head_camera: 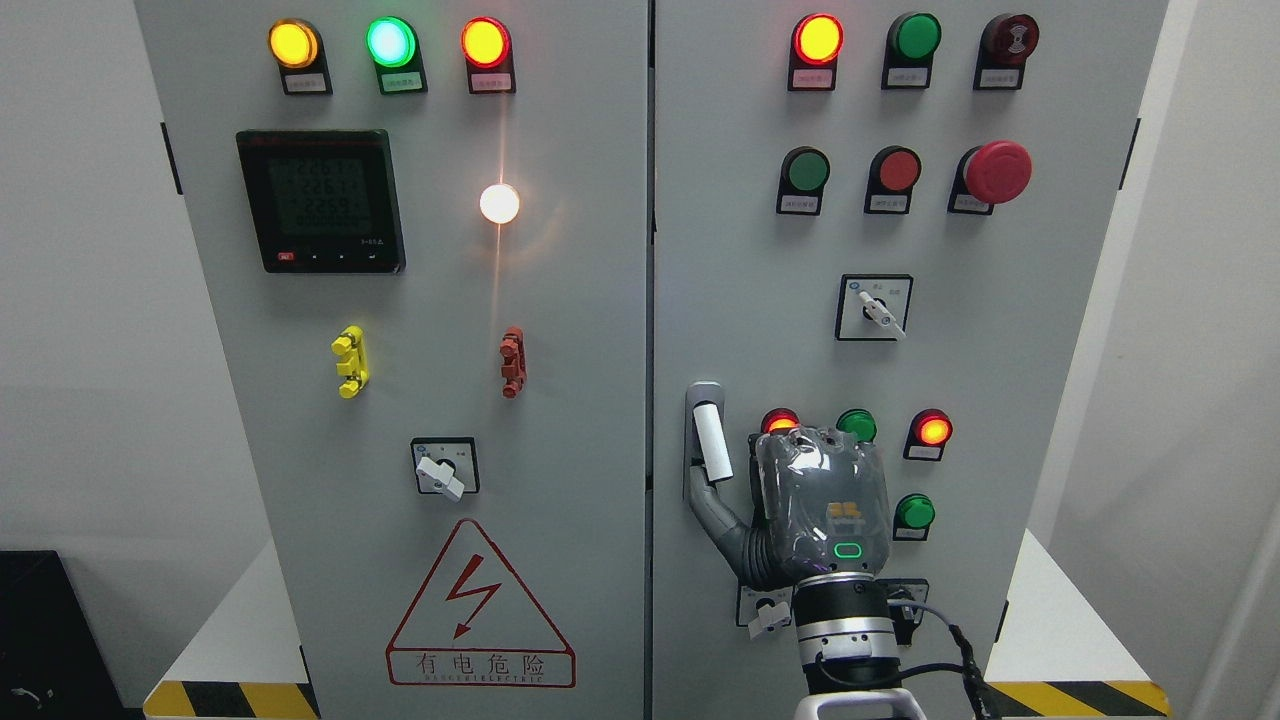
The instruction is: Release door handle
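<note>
The door handle [708, 440], a grey plate with a white lever standing upright, is at the left edge of the cabinet's right door [1000, 350]. My right hand [822, 510] comes up from the bottom edge, its grey back facing the camera, just right of the handle. Its thumb [722, 520] stretches out to the left, and the tip lies at the lever's lower end without wrapping it. The other fingers are hidden behind the back of the hand, and nothing is held. Both doors look closed. My left arm does not show.
The right door carries indicator lights, push buttons, a red emergency stop [997, 172] and rotary switches [874, 308]. The left door [420, 400] has a meter [321, 200], lamps, yellow and red clips and a warning triangle [480, 610]. Hazard stripes mark the base.
</note>
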Controlling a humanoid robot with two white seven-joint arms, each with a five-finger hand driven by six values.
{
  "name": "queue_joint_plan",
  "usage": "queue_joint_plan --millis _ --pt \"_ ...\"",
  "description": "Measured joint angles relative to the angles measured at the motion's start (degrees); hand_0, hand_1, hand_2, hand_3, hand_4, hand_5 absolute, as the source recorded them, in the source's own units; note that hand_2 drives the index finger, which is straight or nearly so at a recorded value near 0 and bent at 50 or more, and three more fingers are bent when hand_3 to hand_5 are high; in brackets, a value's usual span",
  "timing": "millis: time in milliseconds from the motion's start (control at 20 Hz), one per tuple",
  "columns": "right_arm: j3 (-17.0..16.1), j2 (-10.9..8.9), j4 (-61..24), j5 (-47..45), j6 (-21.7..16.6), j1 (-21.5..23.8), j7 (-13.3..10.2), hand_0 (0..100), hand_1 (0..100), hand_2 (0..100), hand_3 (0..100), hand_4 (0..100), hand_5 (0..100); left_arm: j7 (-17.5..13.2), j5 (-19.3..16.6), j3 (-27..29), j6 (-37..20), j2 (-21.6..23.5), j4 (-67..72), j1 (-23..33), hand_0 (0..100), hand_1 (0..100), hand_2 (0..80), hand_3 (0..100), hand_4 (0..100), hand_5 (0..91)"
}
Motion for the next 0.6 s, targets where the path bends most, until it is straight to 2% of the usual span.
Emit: queue_joint_plan --millis 601 --pt "0.0 0.0 -0.5 0.0 0.3 0.4 -0.1 50 32 95 100 100 100 0.0 0.0 0.0 0.0 0.0 0.0 0.0 12 56 0.0 0 0 0.0"
